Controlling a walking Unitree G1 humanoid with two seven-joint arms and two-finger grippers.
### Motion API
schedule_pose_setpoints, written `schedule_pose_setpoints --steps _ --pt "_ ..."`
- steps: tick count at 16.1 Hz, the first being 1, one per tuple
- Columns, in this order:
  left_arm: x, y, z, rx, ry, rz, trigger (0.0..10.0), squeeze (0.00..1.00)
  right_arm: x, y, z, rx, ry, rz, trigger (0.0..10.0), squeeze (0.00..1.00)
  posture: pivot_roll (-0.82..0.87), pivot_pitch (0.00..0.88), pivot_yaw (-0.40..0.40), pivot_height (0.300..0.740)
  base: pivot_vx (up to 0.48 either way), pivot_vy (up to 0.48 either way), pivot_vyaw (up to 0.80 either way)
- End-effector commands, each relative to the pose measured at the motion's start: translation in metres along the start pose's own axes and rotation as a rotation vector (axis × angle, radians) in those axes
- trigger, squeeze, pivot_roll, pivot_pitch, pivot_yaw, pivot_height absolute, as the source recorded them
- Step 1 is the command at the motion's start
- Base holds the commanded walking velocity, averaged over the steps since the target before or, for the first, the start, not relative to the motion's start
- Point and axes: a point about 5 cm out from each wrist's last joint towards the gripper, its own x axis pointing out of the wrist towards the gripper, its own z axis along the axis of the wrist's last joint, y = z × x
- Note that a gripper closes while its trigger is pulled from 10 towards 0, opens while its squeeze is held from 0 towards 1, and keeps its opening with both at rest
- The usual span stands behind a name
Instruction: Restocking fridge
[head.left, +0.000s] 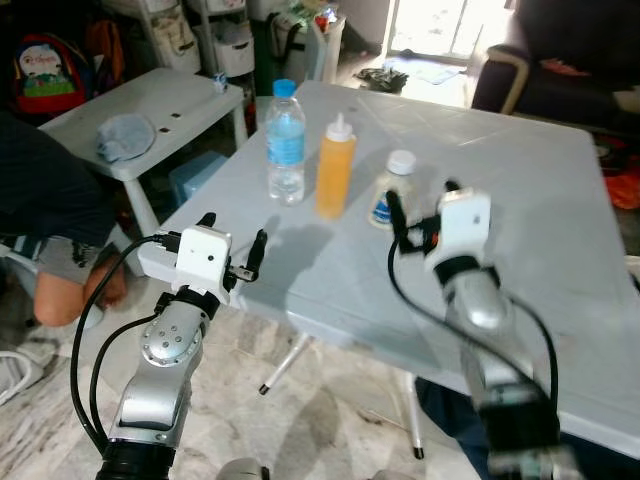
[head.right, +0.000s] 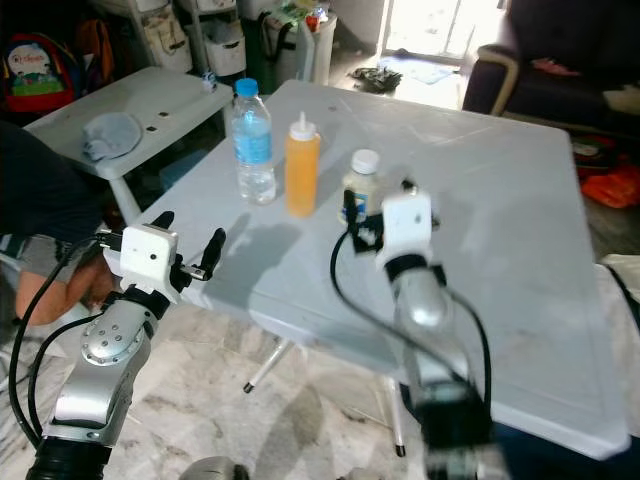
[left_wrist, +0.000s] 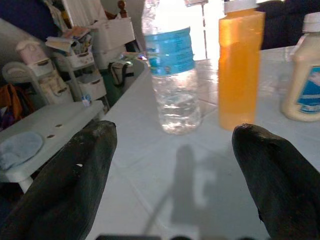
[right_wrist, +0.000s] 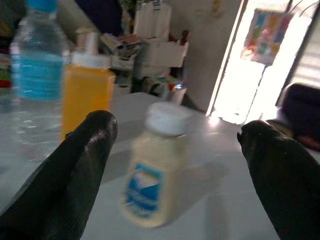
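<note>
White plastic surface (head.left: 560, 230) w/ three containers standing upright in a row near its far-left part: water bottle (head.left: 286, 142) w/ blue cap and blue label, orange squeeze bottle (head.left: 335, 167) w/ white nozzle just beside it, then a short cream jar (head.left: 395, 189) w/ white lid and blue-white label. All three stand apart, none touching.

Right hand (head.left: 421, 213) is raised over the surface, close to the cream jar and aimed at it; fingers spread wide. In right wrist view the jar (right_wrist: 155, 165) sits between the two black fingertips (right_wrist: 75, 165) but not touching either; orange bottle (right_wrist: 86, 92) and water bottle (right_wrist: 37, 75) stand further back on one side. View is a bit blurred.

Left hand (head.left: 232, 243) hovers at the surface's near-left edge, fingers also spread, holding nothing. Left wrist view looks along its fingertips (left_wrist: 75, 175) toward the water bottle (left_wrist: 172, 70) and orange bottle (left_wrist: 240, 65), w/ the jar (left_wrist: 305, 80) at the frame edge; all well ahead of the fingers.

Beyond the left edge: a lower white side table (head.left: 150, 115) w/ a blue-grey cloth (head.left: 125, 135) on it. A person (head.left: 45, 215) in dark top and grey shorts crouches by it, on the robot's left. Marble-look floor (head.left: 300, 420) below. Dark sofa (head.left: 570, 50) at far right; shelves w/ clutter at the back.
</note>
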Motion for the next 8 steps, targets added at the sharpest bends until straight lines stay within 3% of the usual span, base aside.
schedule_pose_setpoints --steps 1,5,8 --pt "-0.001 0.001 0.005 0.012 -0.017 0.001 10.0 0.0 0.003 -0.009 0.0 -0.01 -0.004 -0.041 10.0 0.0 0.06 0.033 -0.015 0.74 0.0 0.0 0.0" --pt "-0.006 0.003 0.005 0.026 -0.007 -0.015 10.0 0.0 0.025 -0.018 -0.007 0.002 0.033 -0.026 10.0 0.0 0.09 0.053 0.0 0.74 0.0 0.0 0.0" --pt "-0.008 0.004 0.006 0.035 -0.001 -0.025 10.0 0.0 0.036 -0.011 -0.008 0.008 0.033 0.046 10.0 0.0 0.1 0.068 0.011 0.74 0.0 0.0 0.0"
